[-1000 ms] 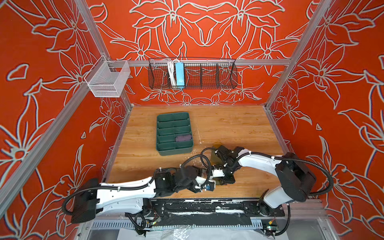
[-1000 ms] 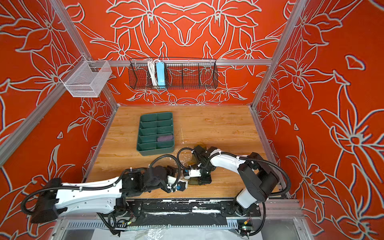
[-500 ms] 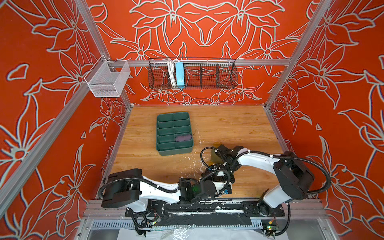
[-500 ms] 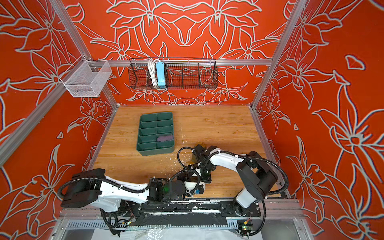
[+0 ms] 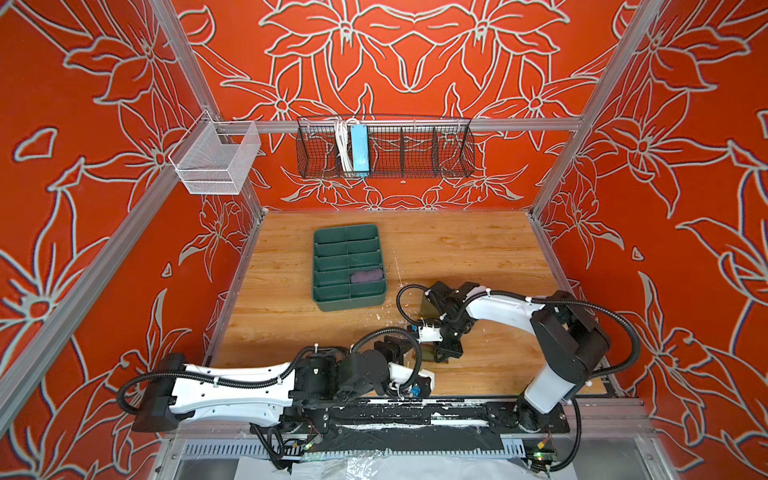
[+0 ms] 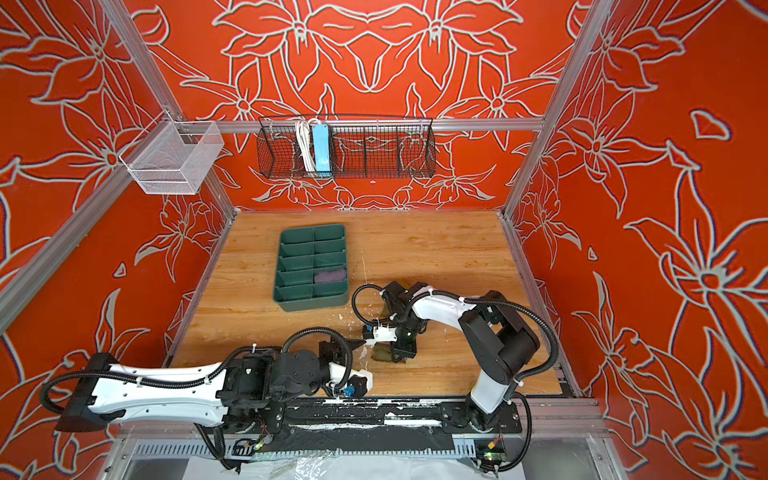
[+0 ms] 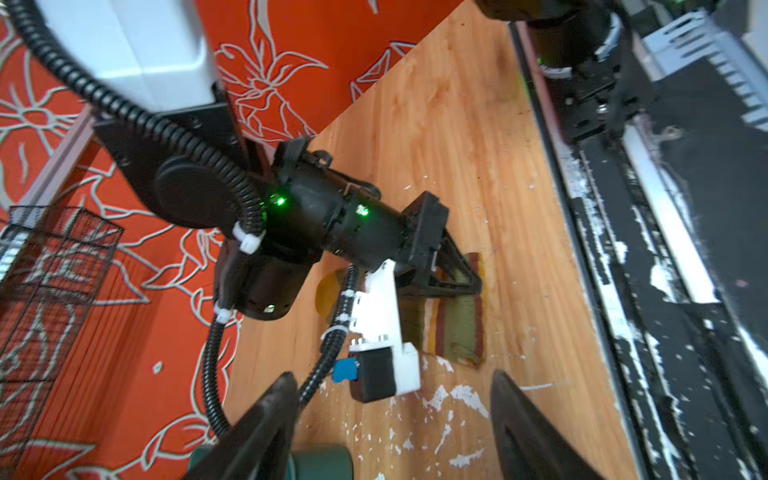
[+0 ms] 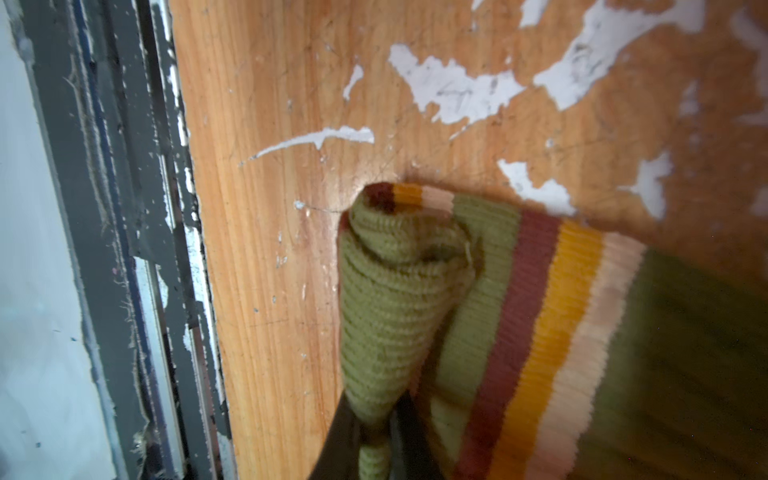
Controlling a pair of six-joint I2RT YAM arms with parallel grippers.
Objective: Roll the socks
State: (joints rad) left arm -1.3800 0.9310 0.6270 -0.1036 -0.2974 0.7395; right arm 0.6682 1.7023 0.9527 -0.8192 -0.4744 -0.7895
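An olive green sock [image 8: 415, 291] with brown, mustard and cream stripes lies on the wooden table near the front rail; it also shows in both top views [image 5: 426, 356] [image 6: 381, 353]. My right gripper [image 8: 374, 428] is shut on a bunched fold of its olive cuff, pointing down at the table [image 5: 446, 353] [image 6: 401, 353]. My left gripper [image 7: 392, 376] is open with nothing between its fingers. It sits just left of the sock [image 5: 399, 349] [image 6: 336, 347]. A rolled purple sock [image 5: 365, 275] [image 6: 330, 275] rests in a compartment of the tray.
The dark green divided tray [image 5: 349, 303] [image 6: 309, 303] stands left of centre. A black wire basket [image 5: 384, 145] with a blue power strip hangs on the back wall, a white mesh basket [image 5: 216, 160] at the left. The black front rail [image 5: 415, 411] lies close behind both grippers.
The left arm folded back toward the front rail, then stretched out again, and its gripper is now beside the sock. The right gripper keeps its hold on the olive sock, barely moved.
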